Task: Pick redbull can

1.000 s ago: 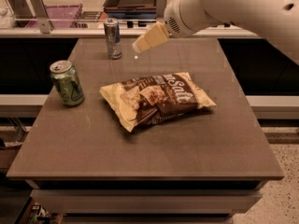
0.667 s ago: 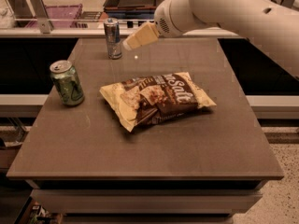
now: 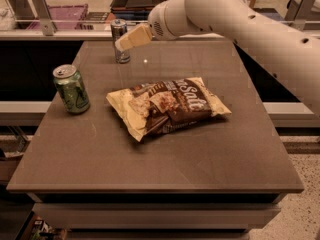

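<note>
Back-left on table (image 3: 210, 174), redbull can (image 3: 122, 57) stands upright. Gripper (image 3: 124, 42) sits at its upper half, overlapping it in view; open or closed: can't tell. Green can (image 3: 72, 89) nr left edge, chip bag (image 3: 167, 106) mid-table.

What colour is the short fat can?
That short metal can is green, camera view. Cream gripper is at the slim silver-blue can.

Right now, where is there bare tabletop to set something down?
Free: the brown table in front of the crinkled cream-and-brown snack bag, and to its right. Crowded: back left, where the claw hangs by the slim silver-blue metal can; the squat green metal can guards the left edge.
</note>
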